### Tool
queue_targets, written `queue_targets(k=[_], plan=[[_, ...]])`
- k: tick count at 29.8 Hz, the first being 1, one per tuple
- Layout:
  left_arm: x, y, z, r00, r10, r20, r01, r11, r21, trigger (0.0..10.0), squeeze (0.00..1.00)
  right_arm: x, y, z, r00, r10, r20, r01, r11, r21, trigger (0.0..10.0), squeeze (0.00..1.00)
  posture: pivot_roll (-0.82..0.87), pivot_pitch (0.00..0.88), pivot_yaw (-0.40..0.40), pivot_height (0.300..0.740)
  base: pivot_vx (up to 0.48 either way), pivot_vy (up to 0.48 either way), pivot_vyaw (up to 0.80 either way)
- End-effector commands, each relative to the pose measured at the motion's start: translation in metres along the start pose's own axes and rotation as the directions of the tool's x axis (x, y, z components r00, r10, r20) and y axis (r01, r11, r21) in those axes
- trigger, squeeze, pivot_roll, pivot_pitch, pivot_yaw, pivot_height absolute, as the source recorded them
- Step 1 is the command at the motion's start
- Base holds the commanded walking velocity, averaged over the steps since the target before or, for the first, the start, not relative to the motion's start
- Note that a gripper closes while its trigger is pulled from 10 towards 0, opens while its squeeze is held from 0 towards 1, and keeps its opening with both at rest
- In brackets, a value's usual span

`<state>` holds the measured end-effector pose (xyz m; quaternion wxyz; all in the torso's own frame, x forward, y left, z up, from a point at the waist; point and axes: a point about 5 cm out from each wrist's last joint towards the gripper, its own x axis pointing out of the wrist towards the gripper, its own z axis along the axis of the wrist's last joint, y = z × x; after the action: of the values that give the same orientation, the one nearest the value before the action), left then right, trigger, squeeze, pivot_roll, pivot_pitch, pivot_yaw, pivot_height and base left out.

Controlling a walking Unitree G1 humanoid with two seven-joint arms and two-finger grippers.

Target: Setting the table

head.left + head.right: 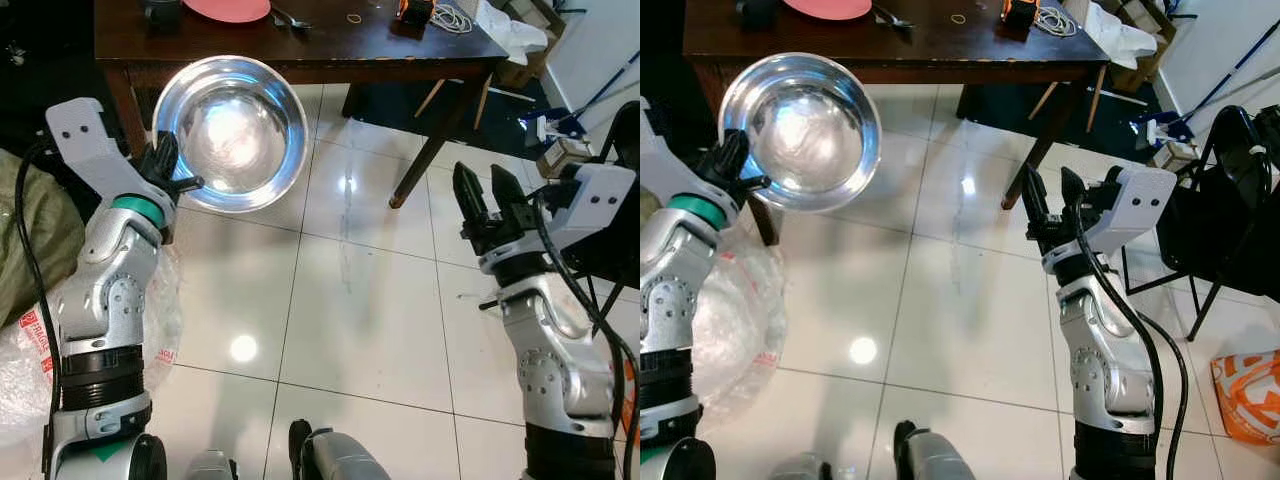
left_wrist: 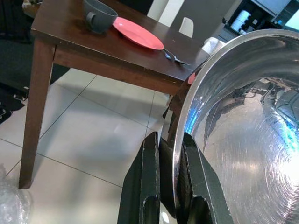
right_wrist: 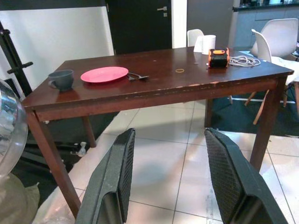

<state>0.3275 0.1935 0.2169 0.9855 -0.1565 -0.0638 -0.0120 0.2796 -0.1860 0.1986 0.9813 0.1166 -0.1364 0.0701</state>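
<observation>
Table [image 3: 154, 88]: dark brown wood. On it: pink-red plate [image 3: 104, 74], grey mug [image 3: 61, 79], orange-and-black device [image 3: 218, 57] beside a white cable [image 3: 241, 60]. Steel bowl [image 1: 232, 132]: mirror silver. Floor [image 1: 340, 290] beneath table: glossy white tile.

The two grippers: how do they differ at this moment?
The left gripper is shut on the rim of the steel bowl; the right gripper is open and holds nothing. The left one is raised near the wooden table, while the right one hangs over the tiled floor. Both have two long black fingers.
</observation>
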Motion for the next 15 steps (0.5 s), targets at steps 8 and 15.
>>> queue_targets(k=[8, 15], plan=[[0.009, -0.031, 0.0, 0.991, -0.128, 0.03, 0.127, 0.991, 0.049, 10.0, 0.0, -0.006, -0.008, -0.004, 0.999, -0.049, -0.009, 0.049, 0.999, 0.001, 10.0, 0.0, 0.08, 0.023, -0.065, 0.74, 0.291, 0.0, 0.0], [0.012, -0.038, 0.0, 0.986, -0.162, 0.028, 0.16, 0.985, 0.06, 10.0, 0.0, -0.004, -0.007, -0.005, 0.999, -0.054, 0.001, 0.054, 0.999, 0.007, 10.0, 0.0, 0.09, 0.012, -0.049, 0.74, 0.29, 0.0, 0.0]])
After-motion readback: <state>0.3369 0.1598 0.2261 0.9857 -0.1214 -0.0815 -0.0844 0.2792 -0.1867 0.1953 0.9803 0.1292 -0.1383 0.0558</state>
